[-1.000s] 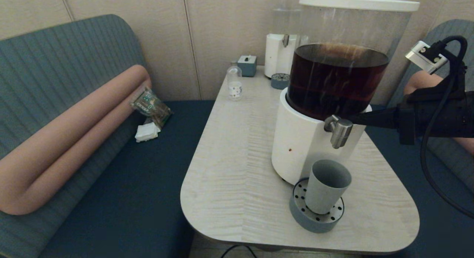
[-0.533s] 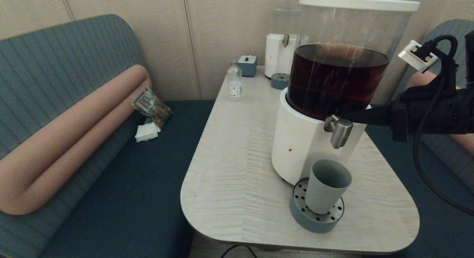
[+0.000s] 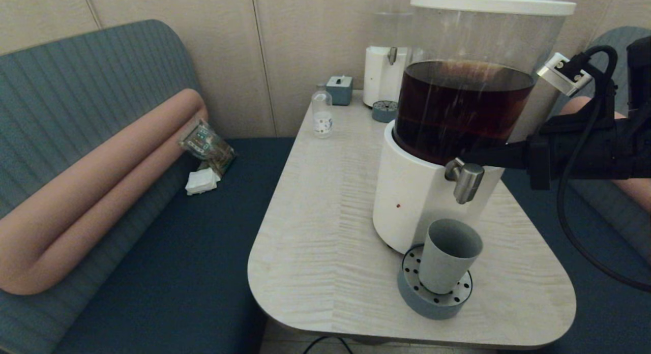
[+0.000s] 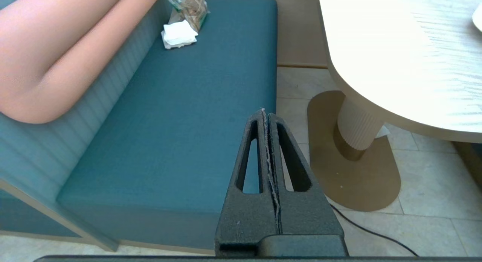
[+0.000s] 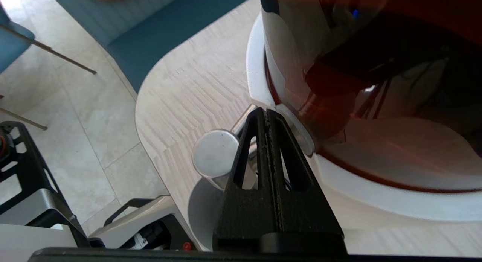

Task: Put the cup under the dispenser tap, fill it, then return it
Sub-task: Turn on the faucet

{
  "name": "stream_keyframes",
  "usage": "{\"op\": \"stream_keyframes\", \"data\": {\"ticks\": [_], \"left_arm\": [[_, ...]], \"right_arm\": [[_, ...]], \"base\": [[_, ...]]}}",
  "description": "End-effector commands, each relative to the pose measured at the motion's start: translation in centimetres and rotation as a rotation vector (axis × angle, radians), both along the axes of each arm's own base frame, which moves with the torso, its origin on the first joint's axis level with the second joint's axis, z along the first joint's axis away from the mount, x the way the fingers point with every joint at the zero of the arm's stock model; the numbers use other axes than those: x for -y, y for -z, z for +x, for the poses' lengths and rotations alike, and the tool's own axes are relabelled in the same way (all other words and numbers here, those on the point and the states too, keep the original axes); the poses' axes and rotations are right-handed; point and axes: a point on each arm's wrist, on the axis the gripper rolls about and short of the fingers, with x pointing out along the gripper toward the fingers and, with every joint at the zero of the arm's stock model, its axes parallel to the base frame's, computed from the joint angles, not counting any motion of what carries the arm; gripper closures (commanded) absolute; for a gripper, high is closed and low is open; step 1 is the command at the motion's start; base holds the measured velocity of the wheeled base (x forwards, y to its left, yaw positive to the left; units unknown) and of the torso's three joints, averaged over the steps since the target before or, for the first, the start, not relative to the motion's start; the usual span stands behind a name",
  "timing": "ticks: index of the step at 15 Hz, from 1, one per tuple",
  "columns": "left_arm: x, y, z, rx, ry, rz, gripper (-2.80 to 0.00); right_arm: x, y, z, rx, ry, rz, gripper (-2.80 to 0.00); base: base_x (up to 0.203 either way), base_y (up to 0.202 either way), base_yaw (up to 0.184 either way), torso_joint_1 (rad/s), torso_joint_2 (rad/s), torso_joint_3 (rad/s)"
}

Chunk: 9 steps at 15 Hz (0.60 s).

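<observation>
The grey-blue cup (image 3: pixel 448 255) stands upright and looks empty on the round drip tray (image 3: pixel 413 294), right below the brushed-steel dispenser tap (image 3: pixel 465 179). No liquid is running. My right gripper (image 3: pixel 465 158) comes in from the right, shut with nothing in it, its tip just above and behind the tap at the tank's foot. In the right wrist view that gripper (image 5: pixel 264 110) lies beside the tap's round steel top (image 5: pixel 215 153). My left gripper (image 4: pixel 266 112) is shut and parked high in front of the bench's near end.
The big dispenser (image 3: pixel 460 115) holds dark brown liquid. Behind it stand a smaller clear dispenser (image 3: pixel 389 54) with its own tray (image 3: pixel 384 111), a small bottle (image 3: pixel 322 112) and a grey box (image 3: pixel 339 89). Benches flank the table (image 3: pixel 325 216).
My right arm has slid a little left, keeping its shut tip close to the tap. The cup and tray have not moved.
</observation>
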Motion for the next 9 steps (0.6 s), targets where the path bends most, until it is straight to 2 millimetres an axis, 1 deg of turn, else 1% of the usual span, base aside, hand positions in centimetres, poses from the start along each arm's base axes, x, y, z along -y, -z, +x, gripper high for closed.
{"op": "stream_keyframes", "data": {"ticks": [1,9], "left_arm": [[0.0,0.0,0.01,-0.002,0.0,0.0,0.0],[0.0,0.0,0.01,-0.002,0.0,0.0,0.0]], "right_arm": [[-0.19,0.07,0.22,-0.004,-0.017,0.004,0.0],[-0.48,0.01,0.5,-0.004,-0.044,0.013,0.0]], "base": [[0.0,0.0,0.0,0.0,0.0,0.0],[0.0,0.0,0.0,0.0,0.0,0.0]]}}
